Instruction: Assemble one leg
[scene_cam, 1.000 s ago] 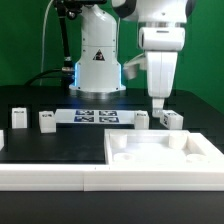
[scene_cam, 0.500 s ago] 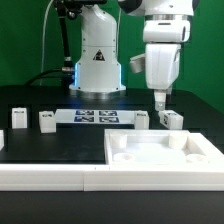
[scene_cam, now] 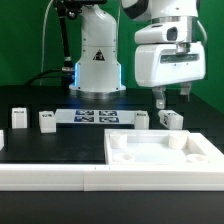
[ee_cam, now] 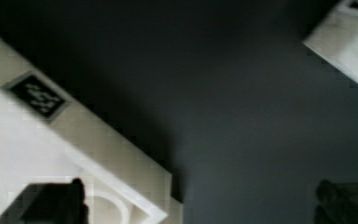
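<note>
gripper (scene_cam: pixel 172 97): released, spread wide
leg (scene_cam: pixel 171 119): gripper's 6 o'clock, not touching
second block (scene_cam: pixel 141 119): leg's 9 o'clock, near
white panel (scene_cam: pixel 150 160): leg's 6 o'clock, just beside

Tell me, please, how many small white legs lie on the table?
4: two legs at the exterior view's left of the marker board, two at its right; others may be hidden.

1. Even bright light is filling the exterior view; the white panel (scene_cam: pixel 150 162) is glaring slightly.
2. The wrist view is showing dim and blurred; the fingertips (ee_cam: pixel 48 203) are sitting out of focus.
</note>
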Controlling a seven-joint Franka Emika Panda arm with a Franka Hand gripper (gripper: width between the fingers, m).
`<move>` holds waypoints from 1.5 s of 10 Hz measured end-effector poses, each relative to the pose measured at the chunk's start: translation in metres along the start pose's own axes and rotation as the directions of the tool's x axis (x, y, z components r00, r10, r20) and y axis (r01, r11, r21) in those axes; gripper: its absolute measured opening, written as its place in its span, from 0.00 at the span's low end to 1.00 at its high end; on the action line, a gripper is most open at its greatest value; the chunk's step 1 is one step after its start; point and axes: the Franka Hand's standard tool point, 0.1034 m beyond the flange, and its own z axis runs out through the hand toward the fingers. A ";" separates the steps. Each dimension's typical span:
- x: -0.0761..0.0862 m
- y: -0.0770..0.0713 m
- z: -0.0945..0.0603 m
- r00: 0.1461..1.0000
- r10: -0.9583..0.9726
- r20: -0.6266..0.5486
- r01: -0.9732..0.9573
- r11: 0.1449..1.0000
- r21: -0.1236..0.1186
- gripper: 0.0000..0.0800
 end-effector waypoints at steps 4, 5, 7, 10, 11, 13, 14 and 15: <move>-0.004 -0.008 0.009 0.961 0.278 -0.013 -0.277 0.960 0.028 0.81; -0.003 -0.009 0.010 0.935 0.355 -0.010 -0.354 0.935 0.033 0.81; -0.004 -0.012 0.011 0.897 0.443 -0.004 -0.442 0.896 0.040 0.81; -0.006 -0.015 0.015 0.903 0.428 0.025 -0.429 0.902 0.039 0.81; -0.011 -0.018 0.017 0.902 0.425 0.079 -0.429 0.903 0.036 0.81; -0.012 -0.026 0.017 0.880 0.415 0.231 -0.430 0.903 0.013 0.81; -0.018 -0.030 0.022 0.869 0.406 0.284 -0.425 0.905 0.009 0.81; -0.025 -0.031 0.025 0.844 0.399 0.359 -0.428 0.904 0.002 0.81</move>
